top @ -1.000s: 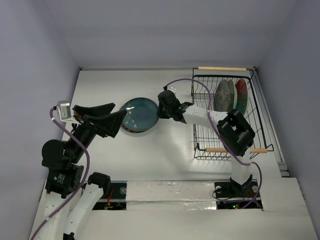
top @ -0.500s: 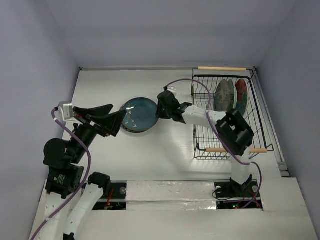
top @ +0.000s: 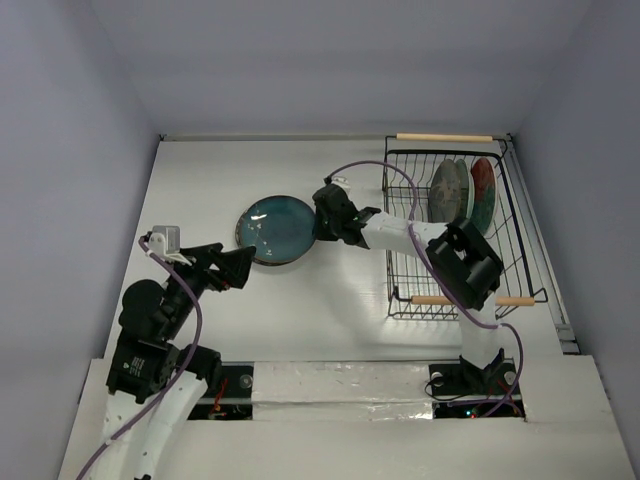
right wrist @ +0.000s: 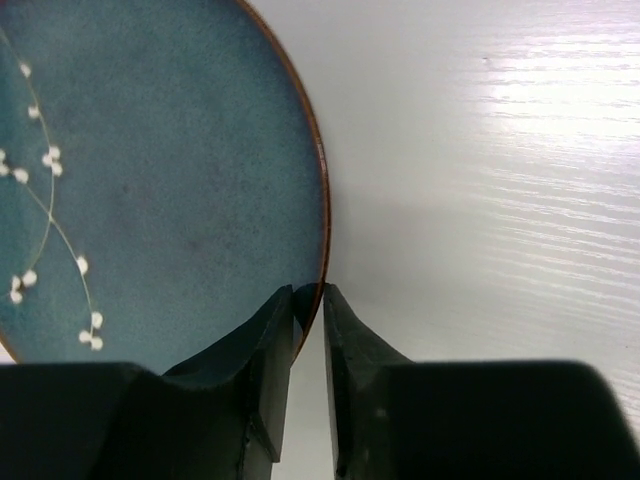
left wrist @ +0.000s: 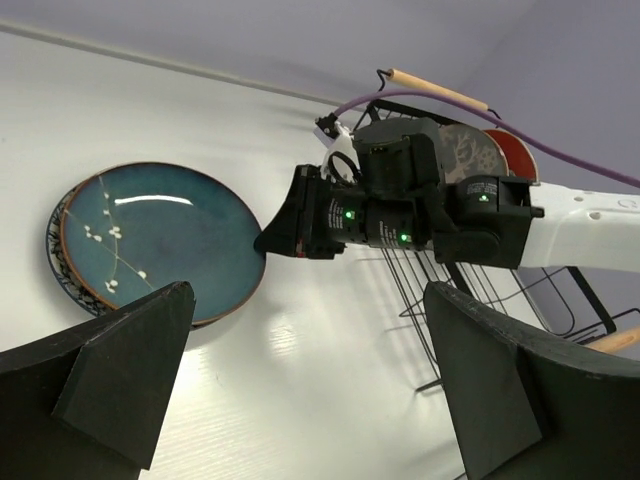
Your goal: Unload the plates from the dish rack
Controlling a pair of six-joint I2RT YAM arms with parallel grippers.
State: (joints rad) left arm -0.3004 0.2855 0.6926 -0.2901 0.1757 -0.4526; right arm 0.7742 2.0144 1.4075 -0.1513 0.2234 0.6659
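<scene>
Stacking likely explains the right end effector [right wrist: 310,292] pinching the round speckled teal-blue ceramic plate [right wrist: 150,180] atop a dark-rimmed plate [left wrist: 54,245]; left end effector [left wrist: 308,298] gapes empty.

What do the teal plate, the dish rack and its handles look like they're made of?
teal plate: likely glazed ceramic. It has a smooth speckled sheen, a brown edge and painted white blossoms.
dish rack: thin metal wire, apparently black-coated.
handles: pale round bars, probably unfinished wood, though the grain is too small to confirm.
</scene>
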